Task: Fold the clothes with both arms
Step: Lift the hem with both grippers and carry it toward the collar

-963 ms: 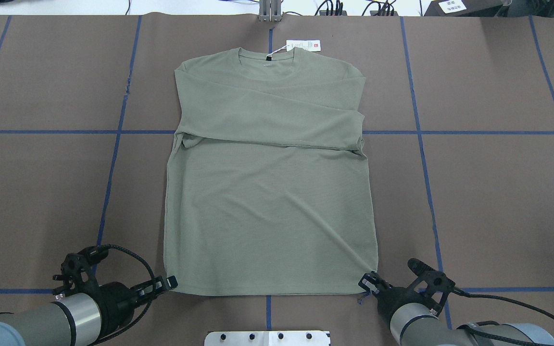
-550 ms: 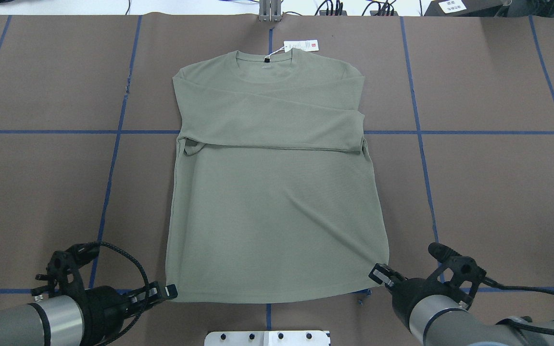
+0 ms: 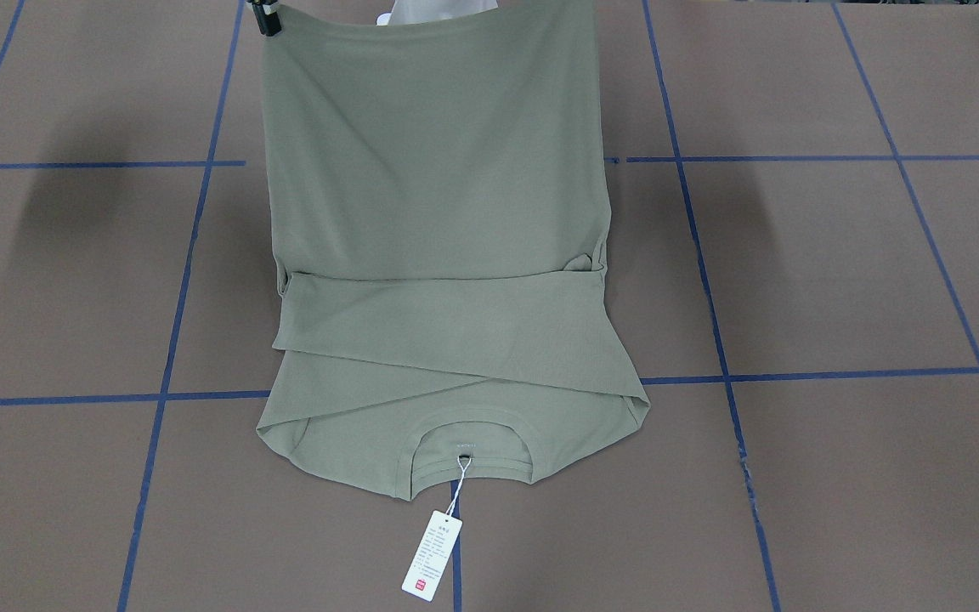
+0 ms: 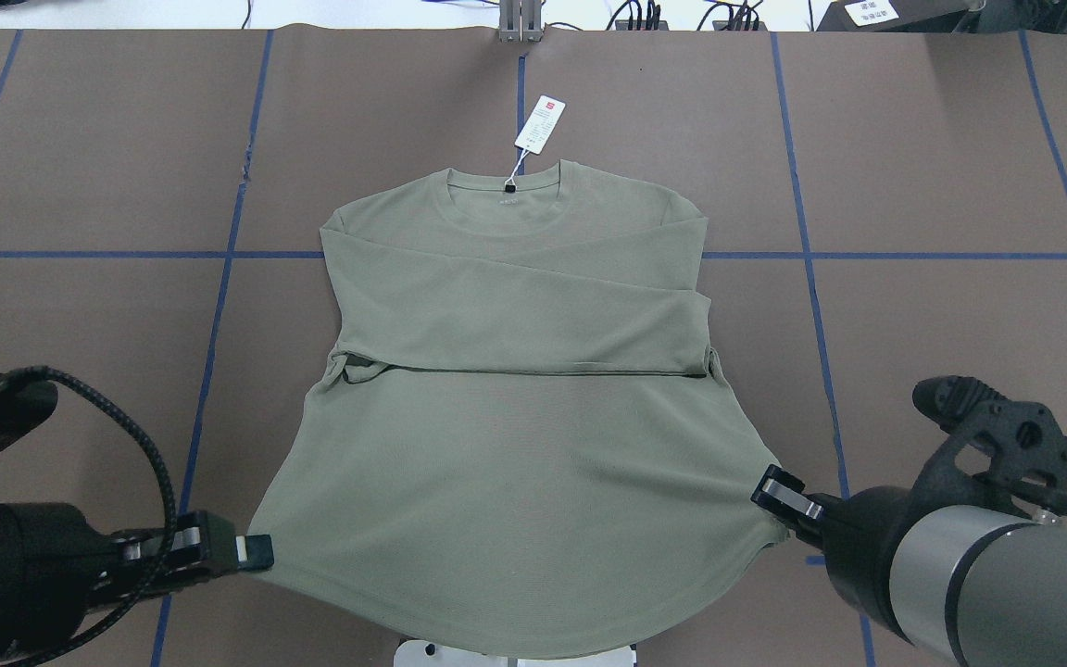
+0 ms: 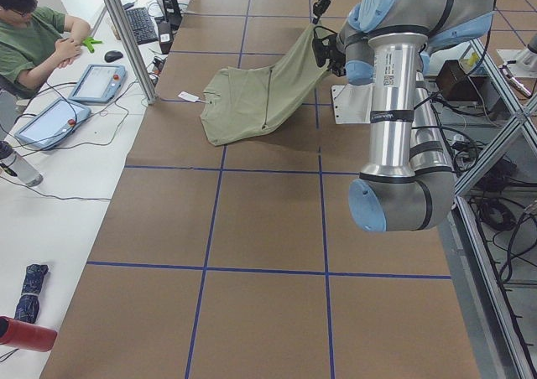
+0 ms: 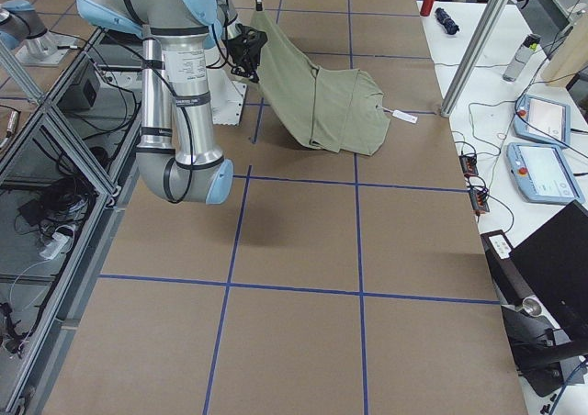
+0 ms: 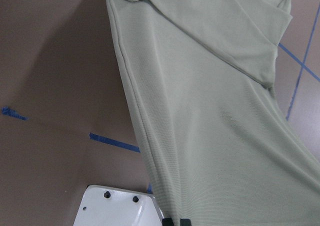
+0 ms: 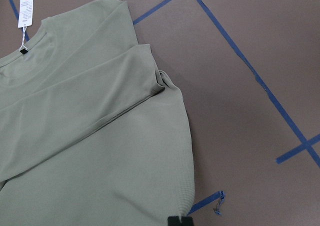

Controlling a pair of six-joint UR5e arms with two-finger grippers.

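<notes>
Whereas a second ago the shirt [image 4: 515, 463] lay flat on the table [image 4: 960, 185], its hem [image 4: 496, 639] now hangs raised and sagging between the arms, and the collar [image 4: 506, 225] and hang tag [image 4: 539, 123] have slid nearer the robot. Left gripper [image 4: 251, 551] and right gripper [image 4: 774, 491] are each clenched on a bottom corner. Sleeves [image 4: 515, 315] lie crossed over the chest. Judged so, the lift toward the collar is under way; the fold is not yet made.

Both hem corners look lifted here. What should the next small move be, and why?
Probably carry both corners forward toward the collar: the left gripper and right gripper each pinch a hem corner of the shirt, its lower half is raised, and the sleeves already lie folded across the chest.
</notes>
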